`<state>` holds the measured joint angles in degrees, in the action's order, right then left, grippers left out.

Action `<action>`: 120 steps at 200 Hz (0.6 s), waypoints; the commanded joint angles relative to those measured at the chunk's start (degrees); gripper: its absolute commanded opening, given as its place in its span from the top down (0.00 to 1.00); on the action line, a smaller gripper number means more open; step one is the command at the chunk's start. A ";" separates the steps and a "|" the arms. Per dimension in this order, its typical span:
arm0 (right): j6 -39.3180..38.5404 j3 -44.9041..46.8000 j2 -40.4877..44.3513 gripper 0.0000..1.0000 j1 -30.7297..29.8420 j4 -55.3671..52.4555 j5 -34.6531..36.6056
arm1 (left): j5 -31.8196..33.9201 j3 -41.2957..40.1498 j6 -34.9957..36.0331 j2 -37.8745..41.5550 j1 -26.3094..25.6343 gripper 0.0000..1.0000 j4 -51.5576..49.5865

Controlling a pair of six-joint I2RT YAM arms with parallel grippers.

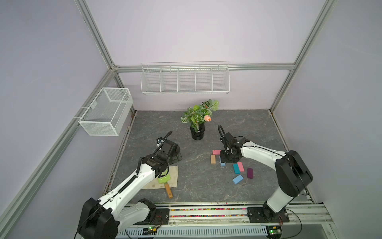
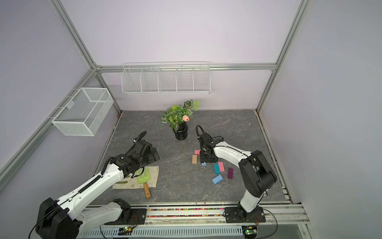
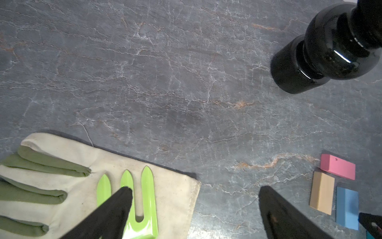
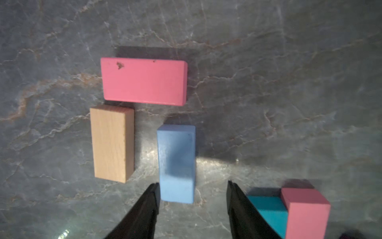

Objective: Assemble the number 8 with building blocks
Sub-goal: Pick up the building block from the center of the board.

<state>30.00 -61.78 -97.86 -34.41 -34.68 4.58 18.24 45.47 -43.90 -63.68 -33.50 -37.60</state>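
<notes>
Building blocks (image 1: pixel 213 159) lie on the right half of the table (image 1: pixel 186 175), with the right gripper (image 4: pixel 192 186) open around one of them.

A pink block (image 4: pixel 143 80) lies crosswise, farthest away. Just on its near side, a tan block (image 4: pixel 112 142) at its left end and a light blue block (image 4: pixel 176 163) to the right run lengthwise, parallel and apart. The right gripper's fingers are spread around the light blue block's near end, one just beside it and the other clear, so nothing is gripped. Nearer and to the right, a teal block (image 1: pixel 236 168) and a second pink block (image 1: pixel 240 166) touch along their long sides. A purple block (image 1: pixel 250 173) lies to their right, and a second light blue block (image 1: pixel 237 179) lies nearest, tilted. At the left, the left gripper (image 3: pixel 194 190) hangs empty with its fingers wide apart, above a green garden fork (image 3: pixel 147 196) resting on a glove (image 3: pixel 62 161).
</notes>
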 commanded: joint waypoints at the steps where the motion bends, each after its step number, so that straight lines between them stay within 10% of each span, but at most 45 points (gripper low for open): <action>1: 0.15 -1.41 -1.55 0.43 -0.50 0.70 -1.41 | 1.46 1.71 -0.11 0.31 -0.27 0.01 -0.47; 68: 0.24 -1.24 -4.17 0.43 -1.03 1.10 -1.54 | 1.54 1.81 0.09 -0.21 -0.28 0.01 -0.36; 120: -2.59 -0.13 -4.08 0.88 -1.25 -3.07 2.73 | 1.54 1.63 -0.02 -0.04 -0.25 0.01 -0.35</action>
<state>29.30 -62.59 -101.51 -35.35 -33.93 4.25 18.24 45.50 -43.90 -63.70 -33.50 -37.60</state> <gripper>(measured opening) 0.298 0.995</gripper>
